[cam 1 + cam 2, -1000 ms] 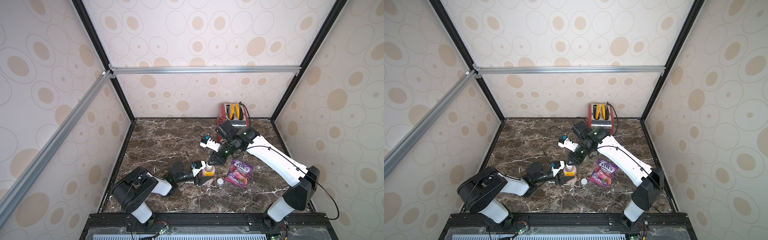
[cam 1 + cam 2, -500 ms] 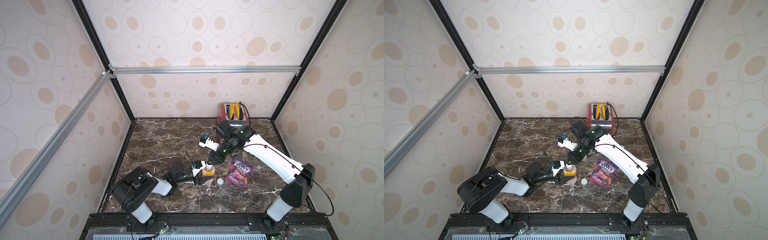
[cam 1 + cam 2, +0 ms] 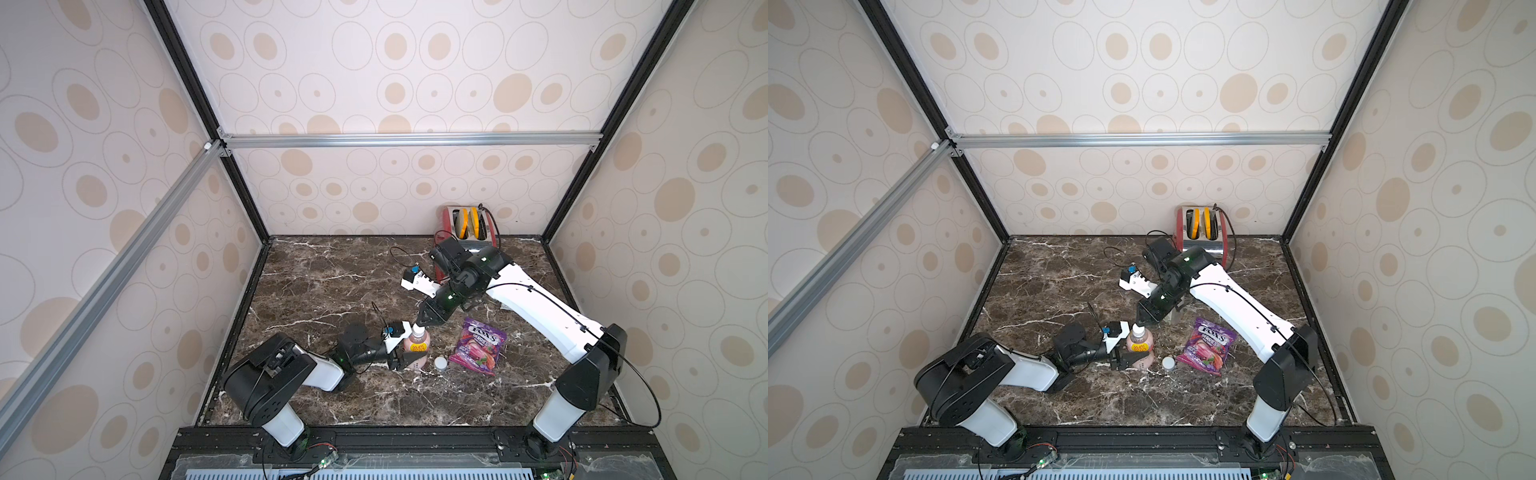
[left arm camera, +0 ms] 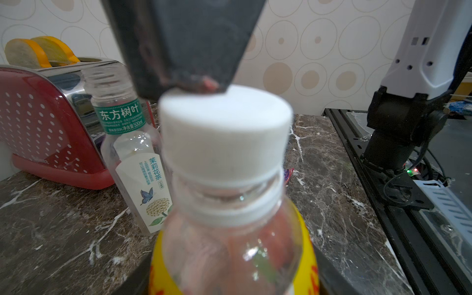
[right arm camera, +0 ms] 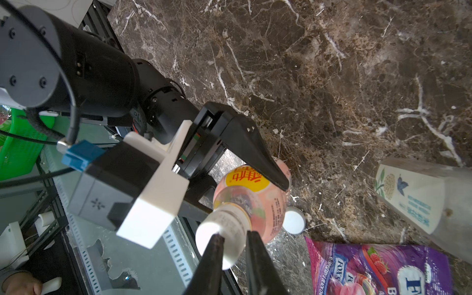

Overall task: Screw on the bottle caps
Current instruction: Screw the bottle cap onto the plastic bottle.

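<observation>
The pink bottle (image 3: 415,351) stands upright on the marble counter (image 3: 332,282) toward its front edge, and both top views show the two arms meeting over it. The left pincer (image 3: 406,354) comes in low from the side and holds the bottle's body, one dark finger (image 5: 273,173) pressed against the bottle just beside the yellow patch of the label; the other finger is mostly hidden behind the bottle. A white cap (image 4: 224,132) sits on the bottle's neck, and in the left wrist view it looks level, but a strip of clear neck still shows above the collar ring. The right pincer (image 5: 233,237) reaches down from above and is nearly closed, its fingertips at the top of that cap. A second, loose cap (image 3: 441,364) lies flat on the counter just beside the pink bottle's base, between the bottle and a purple candy bag (image 3: 478,347) that lies flat near it. The clear bottle (image 4: 127,143), with a green band and a white label carrying a butterfly, stands upright farther back with its threaded neck open, in front of a red toaster (image 4: 46,122) that holds two yellow slices at the rear of the counter; in the top views the right arm covers most of this bottle
</observation>
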Robot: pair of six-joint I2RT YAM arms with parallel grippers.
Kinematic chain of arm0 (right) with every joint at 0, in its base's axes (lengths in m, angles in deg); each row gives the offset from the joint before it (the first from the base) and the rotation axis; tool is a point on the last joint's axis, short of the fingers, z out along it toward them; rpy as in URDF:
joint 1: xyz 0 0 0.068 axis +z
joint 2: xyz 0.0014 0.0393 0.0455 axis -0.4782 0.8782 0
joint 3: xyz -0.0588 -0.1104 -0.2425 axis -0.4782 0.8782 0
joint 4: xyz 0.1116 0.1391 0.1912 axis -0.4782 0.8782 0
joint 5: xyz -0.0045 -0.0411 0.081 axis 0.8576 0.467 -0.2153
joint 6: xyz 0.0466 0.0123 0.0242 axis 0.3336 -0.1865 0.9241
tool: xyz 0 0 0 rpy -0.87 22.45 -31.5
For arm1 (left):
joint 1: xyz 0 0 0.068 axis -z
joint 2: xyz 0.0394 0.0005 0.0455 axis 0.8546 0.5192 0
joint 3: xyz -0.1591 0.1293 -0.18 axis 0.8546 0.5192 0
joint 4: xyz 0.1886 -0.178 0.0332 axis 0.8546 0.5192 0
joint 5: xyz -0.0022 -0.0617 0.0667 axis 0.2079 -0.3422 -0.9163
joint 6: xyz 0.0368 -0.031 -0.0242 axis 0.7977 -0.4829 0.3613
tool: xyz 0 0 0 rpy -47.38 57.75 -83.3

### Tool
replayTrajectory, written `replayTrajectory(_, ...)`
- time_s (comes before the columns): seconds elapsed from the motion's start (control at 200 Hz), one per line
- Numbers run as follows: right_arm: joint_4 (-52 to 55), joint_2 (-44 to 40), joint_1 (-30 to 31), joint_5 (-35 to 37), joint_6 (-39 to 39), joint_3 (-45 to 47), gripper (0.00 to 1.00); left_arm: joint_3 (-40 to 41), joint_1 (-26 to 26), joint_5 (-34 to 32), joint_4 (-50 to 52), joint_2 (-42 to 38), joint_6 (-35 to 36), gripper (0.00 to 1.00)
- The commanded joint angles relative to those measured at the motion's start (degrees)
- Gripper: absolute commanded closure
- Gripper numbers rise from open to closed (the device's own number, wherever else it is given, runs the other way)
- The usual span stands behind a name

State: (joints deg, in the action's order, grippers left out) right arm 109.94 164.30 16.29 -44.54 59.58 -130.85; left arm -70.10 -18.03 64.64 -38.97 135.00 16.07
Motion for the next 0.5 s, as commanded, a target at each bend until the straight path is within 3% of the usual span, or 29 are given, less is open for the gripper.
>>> replayTrajectory(0.0, 1.6, 2.7, -0.2, 2.9, 0.7, -0.6, 0.79, -0.8, 1.1, 0.8, 3.1, -0.4, 1.8, 0.30)
replayTrajectory(0.496, 1.5, 0.1, 0.1, 5.9, -0.3, -1.8, 0.76, -0.8, 1.1, -0.1, 3.9, -1.0, 2.1, 0.30)
